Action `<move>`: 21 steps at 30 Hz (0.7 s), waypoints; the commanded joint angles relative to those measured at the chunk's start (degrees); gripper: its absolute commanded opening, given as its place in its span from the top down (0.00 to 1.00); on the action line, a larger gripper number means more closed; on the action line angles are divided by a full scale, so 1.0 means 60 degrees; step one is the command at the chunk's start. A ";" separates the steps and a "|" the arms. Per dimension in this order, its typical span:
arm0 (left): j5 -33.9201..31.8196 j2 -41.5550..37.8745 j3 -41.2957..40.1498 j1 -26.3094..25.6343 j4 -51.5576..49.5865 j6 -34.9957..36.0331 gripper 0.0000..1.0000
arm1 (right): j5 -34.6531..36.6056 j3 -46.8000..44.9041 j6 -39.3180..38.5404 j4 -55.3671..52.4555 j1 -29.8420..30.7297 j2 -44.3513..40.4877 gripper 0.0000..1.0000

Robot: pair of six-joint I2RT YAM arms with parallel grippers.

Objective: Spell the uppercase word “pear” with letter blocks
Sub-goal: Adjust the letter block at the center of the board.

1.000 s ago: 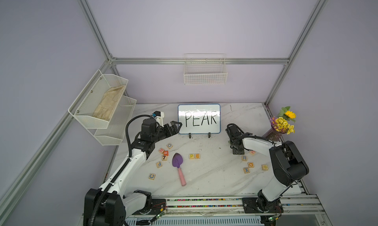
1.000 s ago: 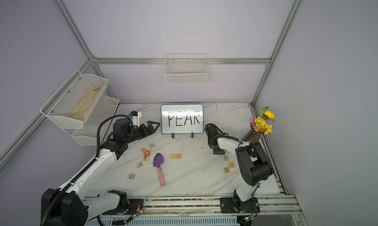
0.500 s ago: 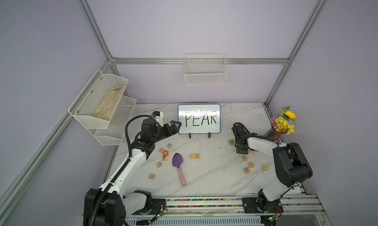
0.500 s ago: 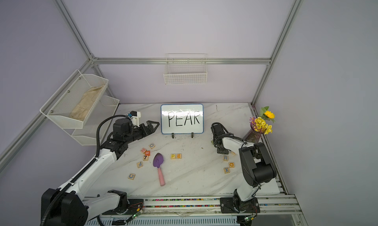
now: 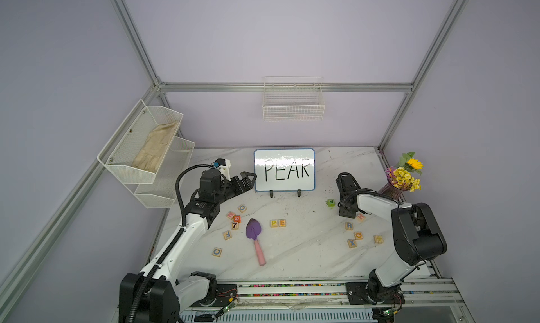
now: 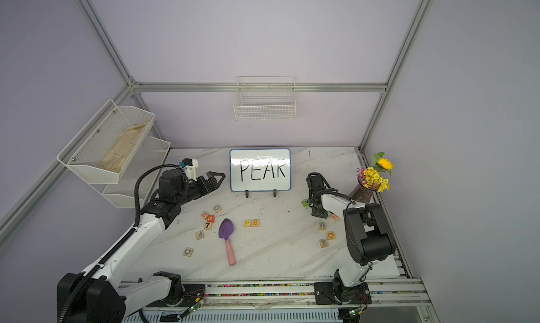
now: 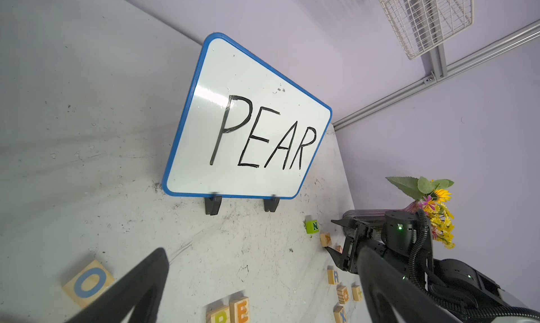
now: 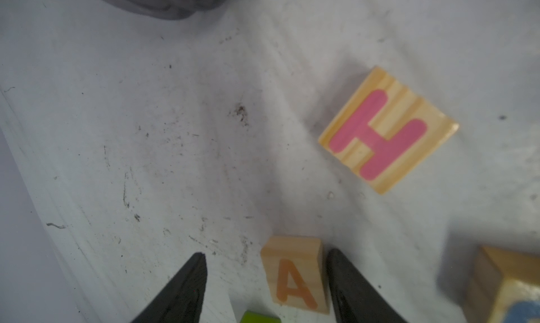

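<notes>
We've swung the right gripper [image 8: 266, 252] off the green block [image 5: 330, 202] over the A block [image 8: 293, 273], jaws open and narrowing around it: third letter next.

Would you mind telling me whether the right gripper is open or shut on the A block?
The right gripper is open: its fingers straddle the A block, with a clear gap on one side.

P block [image 6: 247, 223] and E block [image 6: 255, 223] are sitting side by side, touching, mid-worktop [image 6: 277, 257], just beside the purple trowel [image 6: 226, 229]. The right claw [image 6: 317, 214] is pointing down near the R block [image 6: 322, 225]. The left claw [image 6: 219, 180] is hovering spread open next to the whiteboard [image 6: 260, 170] reading PEAR.
</notes>
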 commanded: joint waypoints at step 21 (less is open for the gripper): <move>0.0254 -0.0355 -0.0513 0.1096 0.0569 -0.0281 0.00 | -0.2349 0.0440 -0.2771 -0.3809 -0.1326 0.1352 0.29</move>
